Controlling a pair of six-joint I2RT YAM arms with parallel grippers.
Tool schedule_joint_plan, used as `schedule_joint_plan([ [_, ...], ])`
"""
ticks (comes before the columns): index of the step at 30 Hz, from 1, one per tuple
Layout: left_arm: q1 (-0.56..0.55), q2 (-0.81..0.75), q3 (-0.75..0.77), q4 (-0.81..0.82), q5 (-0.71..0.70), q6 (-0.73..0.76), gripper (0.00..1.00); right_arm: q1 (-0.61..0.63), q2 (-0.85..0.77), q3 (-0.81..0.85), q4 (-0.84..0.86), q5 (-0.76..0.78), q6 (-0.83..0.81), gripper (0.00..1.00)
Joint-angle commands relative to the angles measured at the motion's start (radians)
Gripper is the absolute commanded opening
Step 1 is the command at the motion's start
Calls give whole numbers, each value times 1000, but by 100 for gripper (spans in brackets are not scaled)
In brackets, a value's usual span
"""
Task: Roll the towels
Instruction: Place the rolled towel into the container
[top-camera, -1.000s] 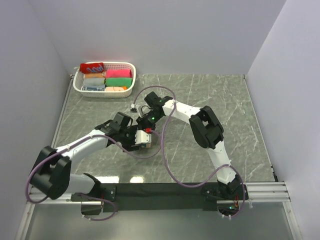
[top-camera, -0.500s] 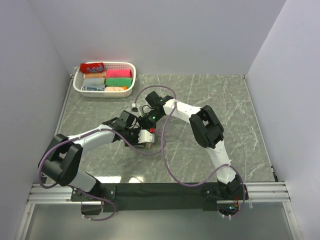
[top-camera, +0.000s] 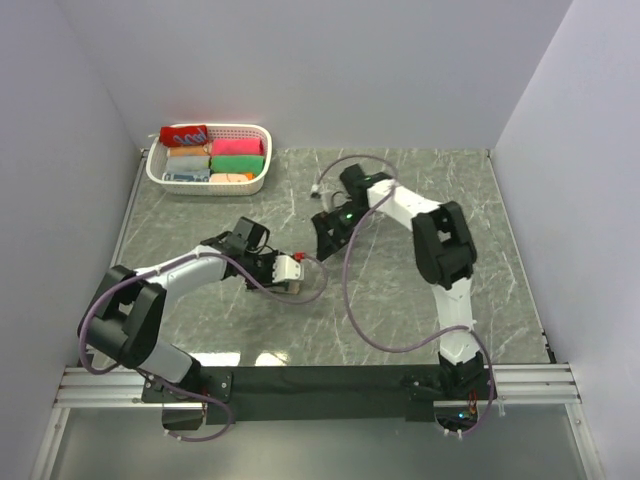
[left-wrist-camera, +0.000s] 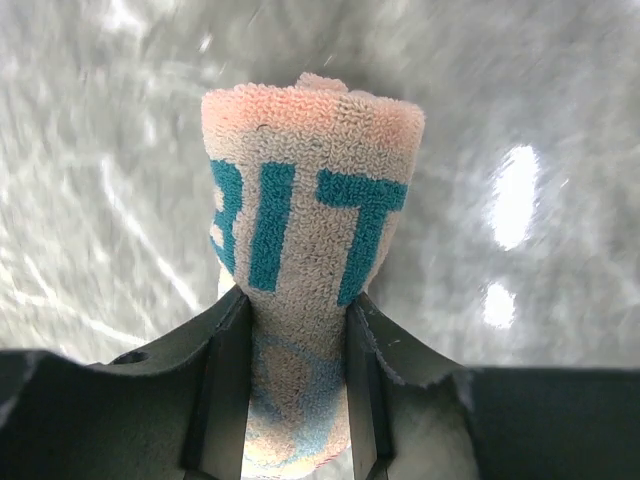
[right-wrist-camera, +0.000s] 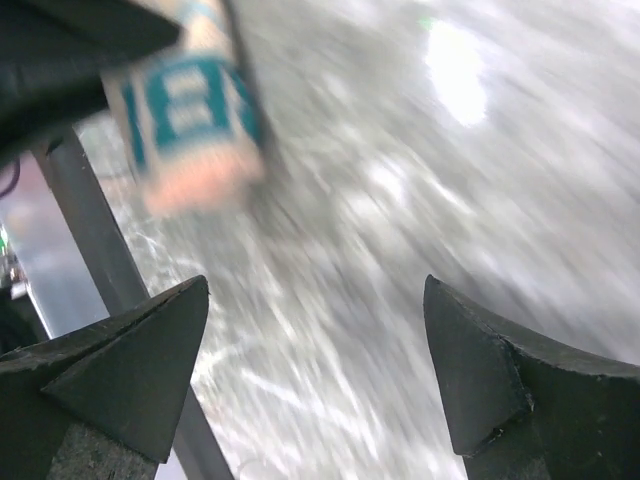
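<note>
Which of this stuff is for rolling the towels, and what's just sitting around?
For the job: cream towel roll clamped in the left gripper; red towel atop the basket corner; right gripper, open.
Lying about: basket itself; pink roll, green roll inside.

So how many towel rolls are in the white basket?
7 in the basket: left side, red roll, orange roll, grey roll, blue roll; right side, pink roll, green roll, peach roll. More may hide underneath.

Surfaces: cloth, stone-look top, plastic.
Towel (left-wrist-camera: 305, 200): looped terry, rough, matt. Table (top-camera: 420, 190): grey marbled, glossy, with glare patches. Basket (top-camera: 262, 172) at 11 o'clock: white perforated plastic. Left gripper (left-wrist-camera: 297, 315): dark, matt jaws.
</note>
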Motion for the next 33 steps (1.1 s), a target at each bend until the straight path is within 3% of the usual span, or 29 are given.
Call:
schedule_joint_plan([
  [1, 100, 68, -8, -224, -51, 13, 5, -76, -136, -9, -52, 29, -12, 95],
  [3, 197, 74, 36, -255, -27, 34, 1, -105, -168, -17, -52, 35, -7, 95],
  [8, 367, 102, 268, -356, 6, 116, 1, -170, -212, -44, -43, 22, 17, 96],
  [14, 570, 192, 644, -411, 94, 267, 1, -185, -254, -90, -21, 5, 33, 97],
  [18, 699, 310, 935, -354, 192, 364, 1, -184, -272, -113, -4, 15, 42, 98],
  [24, 777, 534, 1243, -215, 281, 375, 3, -190, -255, -120, -1, 25, 42, 98],
  [29, 797, 634, 1275, -18, 353, 404, 4, -188, -245, -118, 2, 37, 46, 99],
  [33, 800, 747, 1366, 23, 390, 380, 3, -193, -228, -115, -1, 46, 46, 99],
])
